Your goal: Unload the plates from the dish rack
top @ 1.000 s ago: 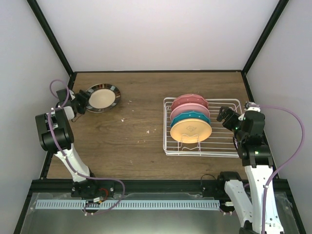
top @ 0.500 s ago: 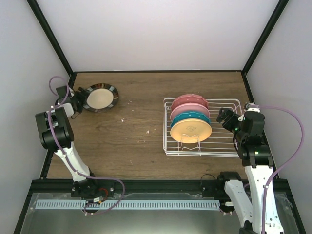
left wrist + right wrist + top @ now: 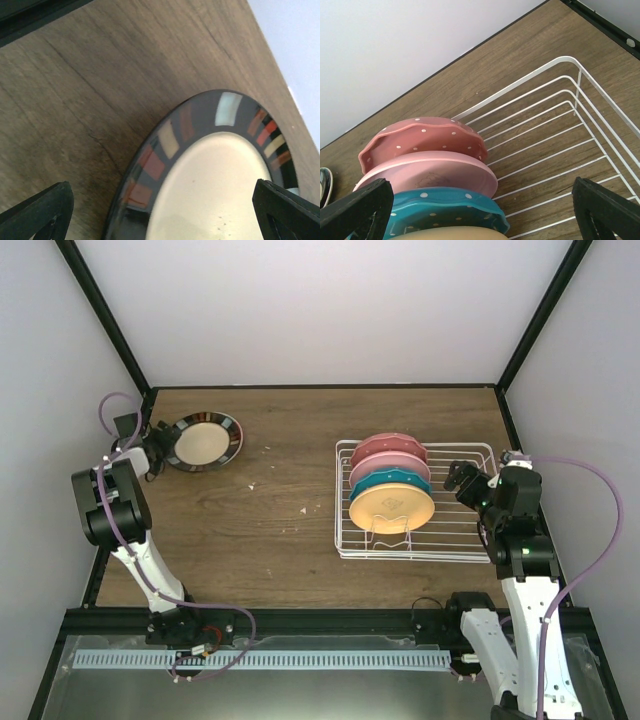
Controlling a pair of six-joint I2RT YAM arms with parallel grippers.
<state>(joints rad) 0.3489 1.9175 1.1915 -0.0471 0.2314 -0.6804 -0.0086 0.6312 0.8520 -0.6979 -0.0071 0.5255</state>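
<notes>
Two arms w/ white links, chunky black joint housings, black bases bolted at near edge of brown wood-grain table (image 3: 280, 540). Purple cable (image 3: 108, 408) looping off left arm (image 3: 108, 510), same on right arm (image 3: 520, 540). Left gripper (image 3: 160, 446) matte black, wedge-shaped fingertips (image 3: 37, 210).

The dark-rimmed plate (image 3: 204, 441) has a black rim with red, orange, cream and whitish blocks and a plain cream centre. In the white wire dish rack (image 3: 460, 532), back to front: pink plate (image 3: 420, 137) with white dots, second pink plate (image 3: 437, 172) plain bar a faint motif, teal plate (image 3: 452, 212) with white dots, front plate (image 3: 392, 506) orange-yellow with a small dark centre mark. Counter (image 3: 290, 530) is brown wood grain with a few white flecks.
</notes>
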